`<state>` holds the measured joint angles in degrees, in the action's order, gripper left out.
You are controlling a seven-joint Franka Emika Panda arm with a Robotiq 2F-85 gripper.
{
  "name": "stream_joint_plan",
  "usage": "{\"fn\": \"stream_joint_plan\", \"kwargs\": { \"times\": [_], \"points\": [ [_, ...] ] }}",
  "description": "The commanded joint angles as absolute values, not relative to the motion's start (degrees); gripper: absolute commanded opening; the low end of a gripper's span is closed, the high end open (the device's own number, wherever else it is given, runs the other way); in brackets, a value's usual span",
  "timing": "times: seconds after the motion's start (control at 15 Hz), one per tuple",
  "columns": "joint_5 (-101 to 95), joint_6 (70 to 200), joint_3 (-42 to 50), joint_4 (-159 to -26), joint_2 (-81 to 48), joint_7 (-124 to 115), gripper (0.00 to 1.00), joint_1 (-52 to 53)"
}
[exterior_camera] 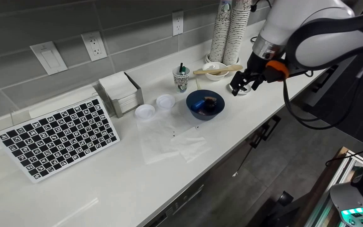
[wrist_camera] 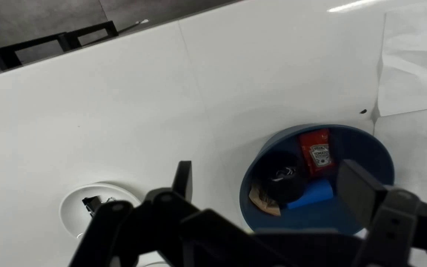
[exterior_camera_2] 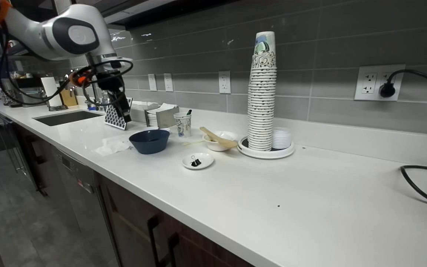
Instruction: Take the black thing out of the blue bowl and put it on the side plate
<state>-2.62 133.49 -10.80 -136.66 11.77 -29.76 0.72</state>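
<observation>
Black clip (exterior_camera_2: 196,162) on side plate (exterior_camera_2: 208,160), hand (wrist_camera: 270,182) spread

Bright across the counter (exterior_camera: 131,176), streaked with glare near left in an exterior view, glinting on the far tiles (exterior_camera_2: 184,48), dim at the floor (exterior_camera: 263,183), and in the wrist view softly shadowed left of the bowl (wrist_camera: 369,155) and blurred at the gripper (wrist_camera: 265,180).

In the wrist view, the gripper (wrist_camera: 267,176) blocks part of the side plate (wrist_camera: 73,213) and overlaps the blue bowl (wrist_camera: 365,144), where a black thing (wrist_camera: 287,190), perhaps rounded, loses its outline to shadow. White paper (wrist_camera: 415,89) runs out of frame at right, beside a dark speck (wrist_camera: 363,111) too small to identify. In an exterior view, the top edge crops stacked cups (exterior_camera: 221,34).
</observation>
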Motion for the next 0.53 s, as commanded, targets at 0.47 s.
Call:
{"fn": "stream_joint_plan", "kwargs": {
  "times": [0.47],
  "points": [
    [-1.12, 134.03, -9.5, -129.17, 1.49, -39.81, 1.0, 2.08]
  ]
}}
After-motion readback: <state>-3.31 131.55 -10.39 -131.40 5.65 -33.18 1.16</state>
